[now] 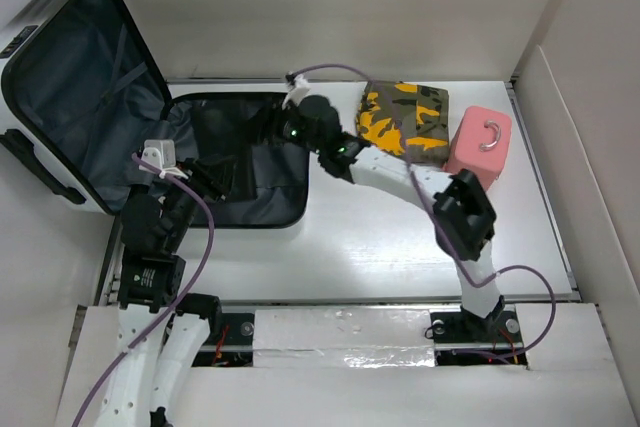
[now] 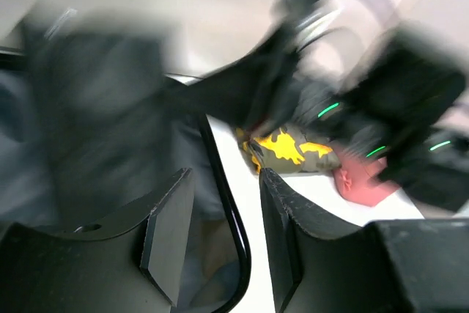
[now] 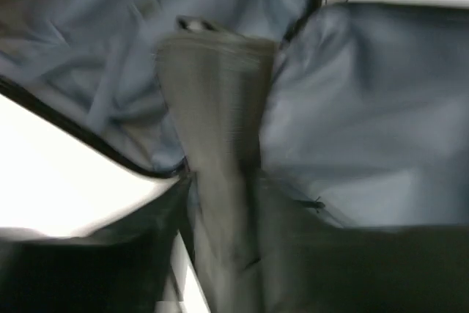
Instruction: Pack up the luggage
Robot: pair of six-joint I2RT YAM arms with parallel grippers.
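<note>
luggage (image 1: 85, 77) sits open at 9 to 10 o'clock on the table (image 1: 380, 237): lid propped up at 10, base flat beside it at its 4 o'clock, dark lining showing in both halves, a loose dark cloth at the base in the top view

my left gripper (image 1: 213, 179) hovers over the near left part of the base; in the left wrist view my fingers (image 2: 168, 232) stand apart with only the black rim of the case in the gap, nothing held

my right gripper (image 1: 268, 129) is over the far right corner of the base, at 1 o'clock from the left one, arm reaching in from 4 o'clock. Right wrist view is blurred: a loose dark cloth (image 3: 216, 108) runs down between my fingers. Can't tell if I'm clamped on it or have let go

further right, outside the case: camouflage bundle (image 1: 405, 122) at 1 o'clock on the table, pink case (image 1: 482, 142) touching it on its 3 o'clock side

step, my read: early in the packing, right hand is busy with a loose dark cloth over the base, other items not in yet

next move calls for: getting the right fingers clear of the cloth so it doesn't drag out, then swinging toward 3 o'clock for the camouflage bundle, fingers wide for soft bulky cloth. Left hand should stay high near the rim and out of the right arm's path, the two are close over the base
</note>
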